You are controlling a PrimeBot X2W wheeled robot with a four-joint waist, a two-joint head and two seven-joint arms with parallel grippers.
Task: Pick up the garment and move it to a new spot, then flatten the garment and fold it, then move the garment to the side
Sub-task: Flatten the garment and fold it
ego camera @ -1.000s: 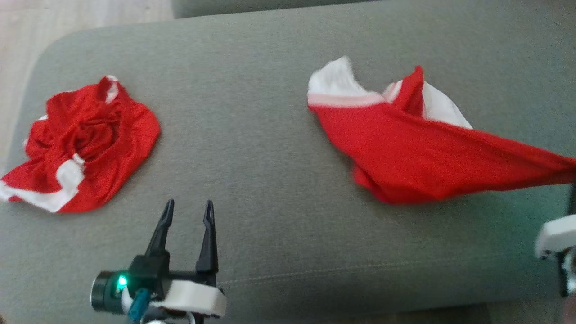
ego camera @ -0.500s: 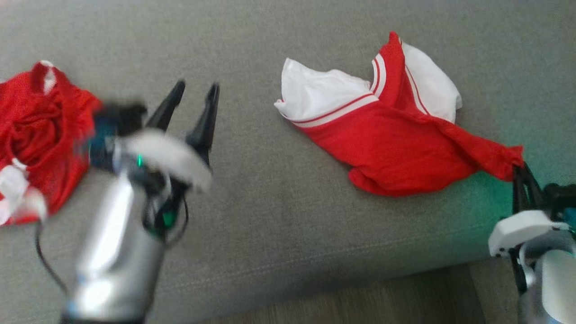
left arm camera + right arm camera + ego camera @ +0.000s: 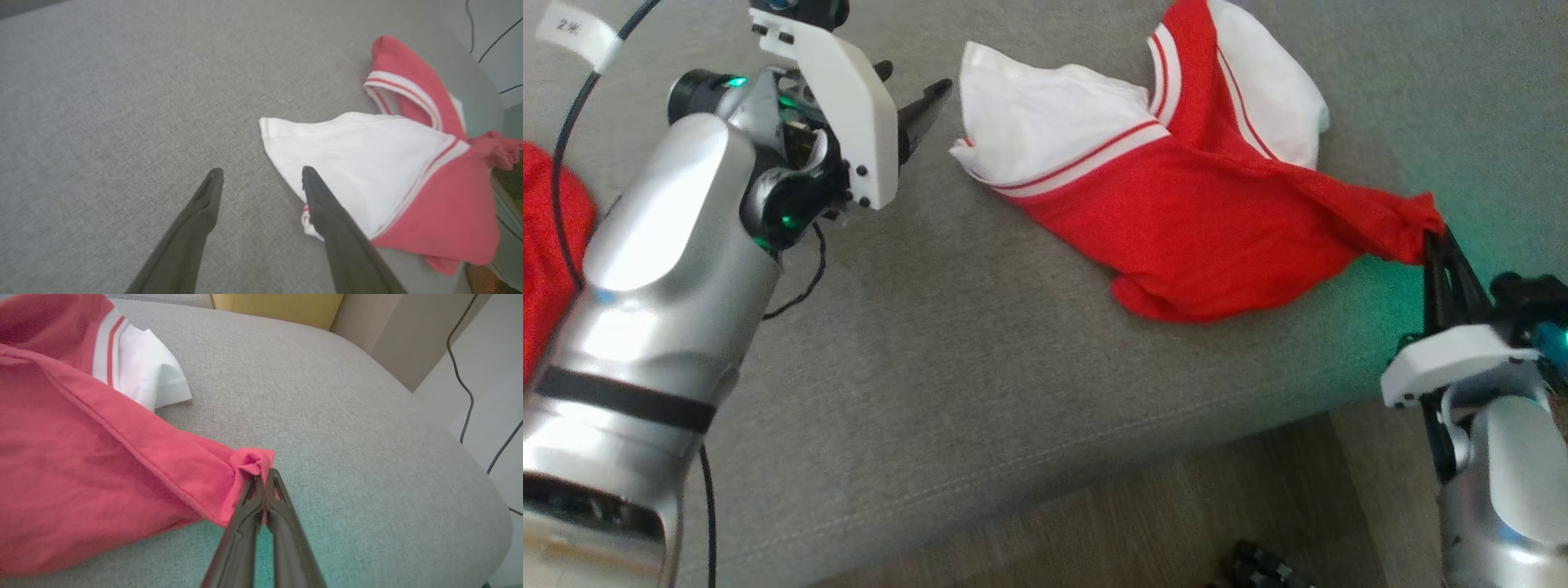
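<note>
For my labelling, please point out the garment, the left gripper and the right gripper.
garment point(image 3: 1201, 220): head view, on its red body.
left gripper point(image 3: 261, 171): left wrist view, between its open fingertips.
right gripper point(image 3: 264, 478): right wrist view, between tips shut on the garment.

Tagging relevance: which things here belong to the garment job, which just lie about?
In the job: red-and-white garment; right jaws, shut on its red corner; left jaws, open near its white sleeve.
Lying about: other red garment, left; dark object on floor.
</note>
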